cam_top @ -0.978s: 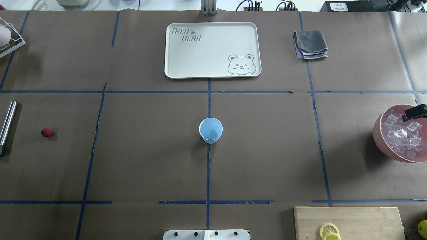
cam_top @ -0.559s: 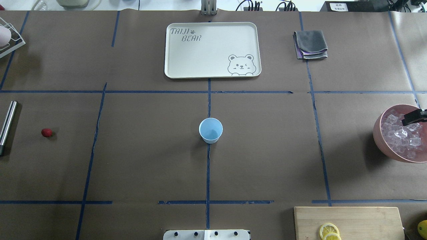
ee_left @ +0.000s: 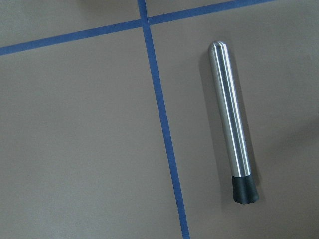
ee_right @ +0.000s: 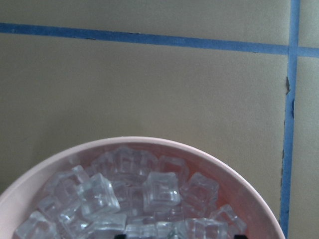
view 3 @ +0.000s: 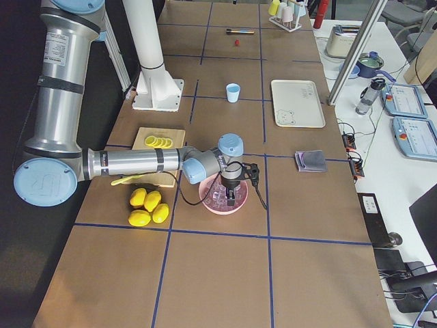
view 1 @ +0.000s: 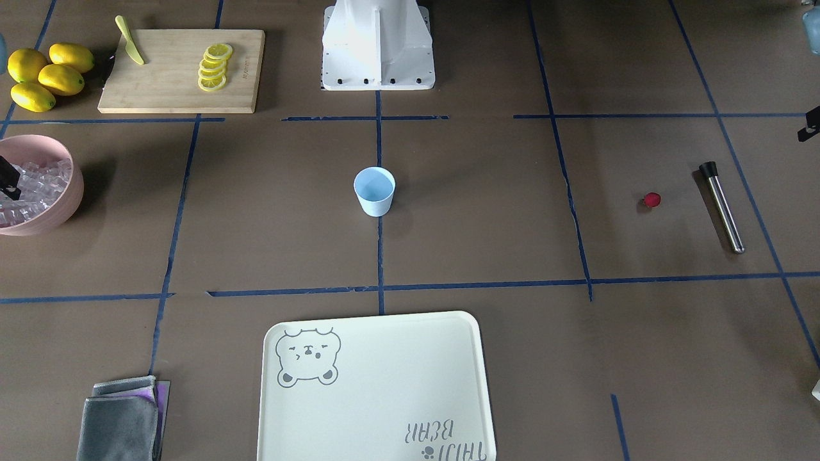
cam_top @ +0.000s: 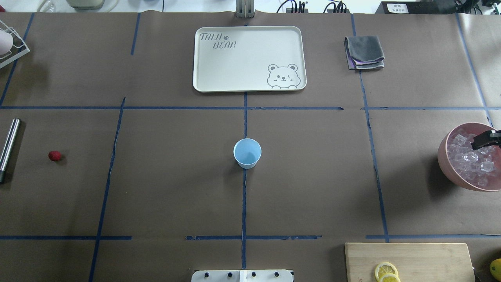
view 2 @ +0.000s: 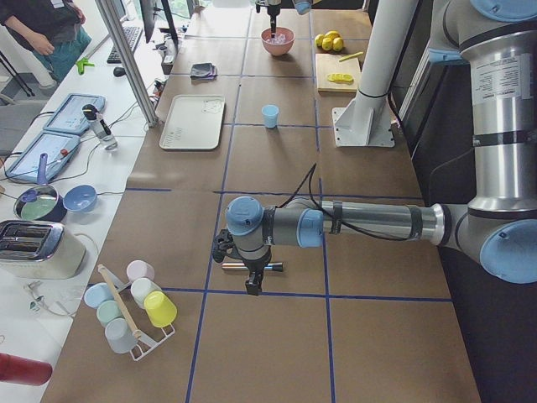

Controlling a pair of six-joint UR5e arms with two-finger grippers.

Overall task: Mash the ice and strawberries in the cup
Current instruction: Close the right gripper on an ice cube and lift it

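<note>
The light-blue cup (cam_top: pixel 247 153) stands upright and empty at the table's middle. The red strawberry (cam_top: pixel 54 156) lies on the table at the far left, beside a steel muddler (cam_top: pixel 8 145). The ice (cam_top: pixel 469 160) fills a pink bowl (cam_top: pixel 444 156) at the right edge. My right gripper (view 3: pixel 231 197) hangs over the bowl, its black finger (cam_top: pixel 487 140) just above the cubes. In the right wrist view the two tips sit apart at the bottom edge, open, over the ice (ee_right: pixel 159 191). My left gripper (view 2: pixel 252 281) hovers above the muddler (ee_left: pixel 232 129); I cannot tell if it is open.
A cream bear tray (cam_top: pixel 250 58) and a folded grey cloth (cam_top: pixel 364 52) lie at the back. A cutting board (cam_top: pixel 411 260) with lemon slices (cam_top: pixel 385 271) is at the front right, with whole lemons (view 1: pixel 45 77) and a knife (view 1: pixel 130 32) nearby.
My right gripper's finger has shifted slightly toward the front and lower over the ice in the bowl. The cup, strawberry and muddler have not moved.
</note>
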